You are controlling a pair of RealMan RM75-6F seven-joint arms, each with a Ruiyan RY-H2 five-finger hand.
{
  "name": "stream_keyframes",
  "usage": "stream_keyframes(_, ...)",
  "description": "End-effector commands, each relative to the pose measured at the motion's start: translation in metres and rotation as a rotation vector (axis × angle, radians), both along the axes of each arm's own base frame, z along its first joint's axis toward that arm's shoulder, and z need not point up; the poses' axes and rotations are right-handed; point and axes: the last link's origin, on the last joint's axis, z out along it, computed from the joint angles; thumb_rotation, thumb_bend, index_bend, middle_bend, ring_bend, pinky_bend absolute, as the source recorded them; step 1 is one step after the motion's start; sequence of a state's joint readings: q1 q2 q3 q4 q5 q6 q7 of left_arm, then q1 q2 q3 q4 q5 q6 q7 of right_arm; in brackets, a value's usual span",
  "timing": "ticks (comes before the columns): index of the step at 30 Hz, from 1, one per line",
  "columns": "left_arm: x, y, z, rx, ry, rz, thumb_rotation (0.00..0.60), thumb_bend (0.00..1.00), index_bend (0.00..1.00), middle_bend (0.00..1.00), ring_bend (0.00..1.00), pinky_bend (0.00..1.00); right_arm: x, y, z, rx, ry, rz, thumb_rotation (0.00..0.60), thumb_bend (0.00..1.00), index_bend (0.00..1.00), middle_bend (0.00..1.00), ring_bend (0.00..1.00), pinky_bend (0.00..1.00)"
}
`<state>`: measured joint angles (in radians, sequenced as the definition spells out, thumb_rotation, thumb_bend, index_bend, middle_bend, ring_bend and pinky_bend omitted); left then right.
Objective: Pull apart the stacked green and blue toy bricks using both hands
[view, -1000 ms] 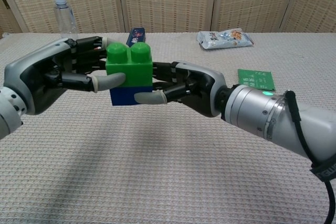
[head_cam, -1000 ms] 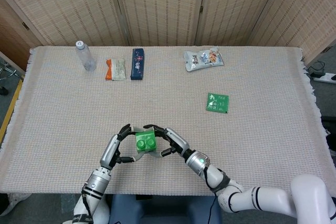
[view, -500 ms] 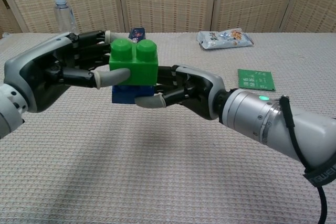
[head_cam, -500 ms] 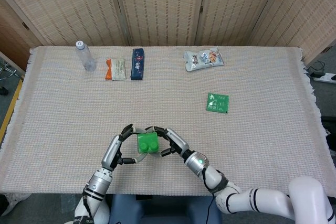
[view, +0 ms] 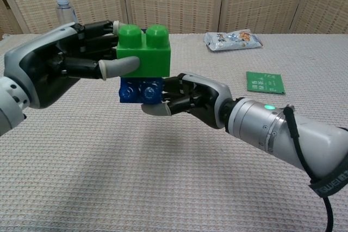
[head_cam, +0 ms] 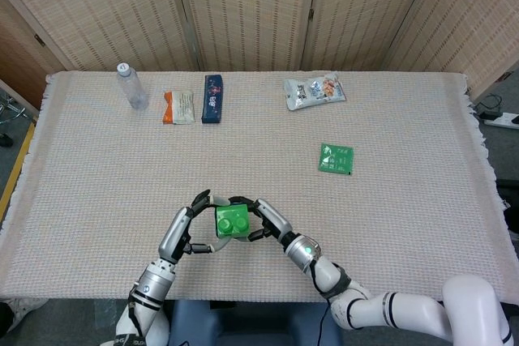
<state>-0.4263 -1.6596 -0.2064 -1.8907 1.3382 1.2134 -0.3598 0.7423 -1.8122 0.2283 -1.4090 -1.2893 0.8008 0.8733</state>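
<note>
In the chest view my left hand (view: 57,69) grips the green brick (view: 144,52) from the left, above the table. Just under it my right hand (view: 187,97) holds the blue brick (view: 140,89) from the right. The blue brick's studs show below the green brick's bottom edge, so the two are no longer pressed together. In the head view the green brick (head_cam: 232,221) sits between the left hand (head_cam: 182,234) and the right hand (head_cam: 272,220), near the table's front edge. It hides the blue brick there.
Along the back of the woven tablecloth (head_cam: 405,216) stand a water bottle (head_cam: 131,87), an orange-and-white packet (head_cam: 178,108), a dark blue bar (head_cam: 212,98) and a snack bag (head_cam: 315,91). A green packet (head_cam: 336,158) lies at mid right. A folding screen stands behind the table.
The left hand has raised the green brick while the right hand has drawn the blue brick down. The stack has come apart, and the blue brick's studs now show.
</note>
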Motion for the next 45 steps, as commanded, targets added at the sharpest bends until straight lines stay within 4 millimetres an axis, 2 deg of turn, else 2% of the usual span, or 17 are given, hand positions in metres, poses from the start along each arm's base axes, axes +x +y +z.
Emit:
stream_keyframes(1,0.002,0.003,0.002,0.012,-0.005,-0.001,0.600,0.47,0.69,0.86,0.35,0.04,-0.001,0.000,0.000,-0.001,-0.001,-0.002,0.600,0.36,0.83,0.24,0.24,0.19)
stream_keyframes(8,0.004,0.007,0.005,0.027,-0.016,0.001,0.600,0.47,0.69,0.86,0.35,0.04,-0.004,-0.001,0.001,-0.005,0.005,-0.002,0.600,0.36,0.83,0.24,0.24,0.19)
stream_keyframes(19,0.006,0.024,0.027,0.142,-0.024,-0.003,0.600,0.47,0.69,0.86,0.35,0.04,-0.024,-0.001,0.008,-0.047,0.069,0.010,0.600,0.36,0.83,0.24,0.25,0.19)
stream_keyframes(28,-0.024,0.026,0.034,0.174,0.048,0.025,0.600,0.47,0.69,0.86,0.35,0.04,-0.057,-0.004,0.049,-0.243,0.359,0.127,0.600,0.36,0.83,0.24,0.25,0.19)
stream_keyframes(34,-0.042,0.027,0.034,0.221,0.148,0.007,0.600,0.47,0.69,0.86,0.35,0.03,-0.079,-0.011,0.073,-0.317,0.535,0.109,0.600,0.36,0.84,0.24,0.25,0.19)
stream_keyframes(41,-0.073,0.023,0.016,0.154,0.224,0.055,0.600,0.47,0.69,0.86,0.35,0.03,-0.106,-0.027,0.096,-0.401,0.764,0.055,0.600,0.36,0.84,0.25,0.26,0.19)
stream_keyframes(45,-0.083,0.026,0.001,0.125,0.258,0.063,0.600,0.47,0.69,0.86,0.35,0.02,-0.109,-0.027,0.104,-0.448,0.857,0.064,0.600,0.36,0.84,0.25,0.26,0.19)
